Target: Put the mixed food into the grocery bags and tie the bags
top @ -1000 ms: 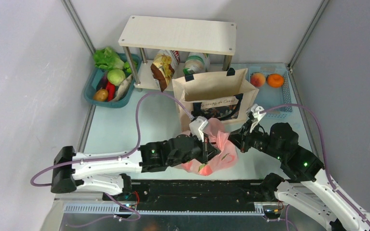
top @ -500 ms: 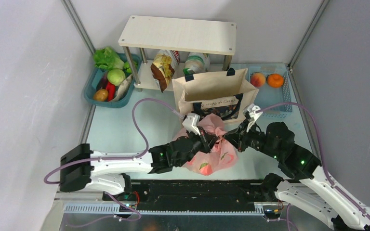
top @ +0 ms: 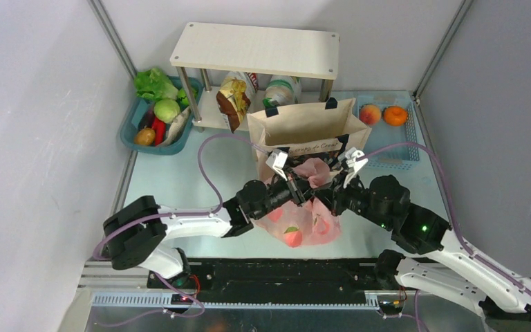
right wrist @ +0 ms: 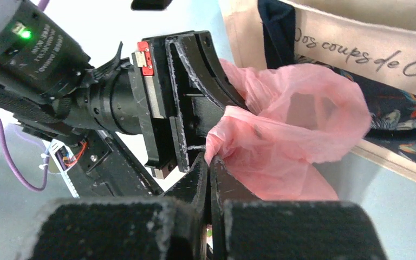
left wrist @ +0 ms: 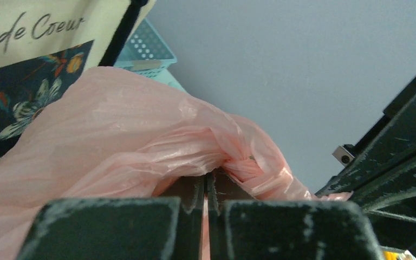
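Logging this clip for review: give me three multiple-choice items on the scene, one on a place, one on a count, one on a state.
1. The pink bag lies: A in front of the canvas tote, toward the arms; B inside the tote; C behind the tote.
2. Fruits in the light blue basket: A one; B two; C four.
3. The left gripper and right gripper are: A both open; B both shut on the pink bag; C both clear of it.

A: the top view shows it nearer the arms than the tote.
B: a peach and an orange.
B: each wrist view shows jaws closed on pink plastic.
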Tool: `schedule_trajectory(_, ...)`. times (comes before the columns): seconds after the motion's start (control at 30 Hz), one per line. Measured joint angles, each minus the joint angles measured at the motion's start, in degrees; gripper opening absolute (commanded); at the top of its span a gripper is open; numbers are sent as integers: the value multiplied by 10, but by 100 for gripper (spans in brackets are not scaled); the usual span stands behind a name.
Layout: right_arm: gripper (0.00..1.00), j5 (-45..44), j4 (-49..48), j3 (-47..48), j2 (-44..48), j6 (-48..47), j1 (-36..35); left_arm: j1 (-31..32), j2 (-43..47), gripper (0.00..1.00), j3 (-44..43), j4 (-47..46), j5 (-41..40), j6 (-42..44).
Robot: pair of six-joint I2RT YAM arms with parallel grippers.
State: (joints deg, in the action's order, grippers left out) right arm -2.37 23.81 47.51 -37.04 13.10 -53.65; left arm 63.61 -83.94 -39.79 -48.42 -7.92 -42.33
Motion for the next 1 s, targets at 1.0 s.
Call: schedule_trajectory(1.0, 0, -235, 23, 191, -273, 98, -222, -146, 116, 0, 145, -143, 360, -82)
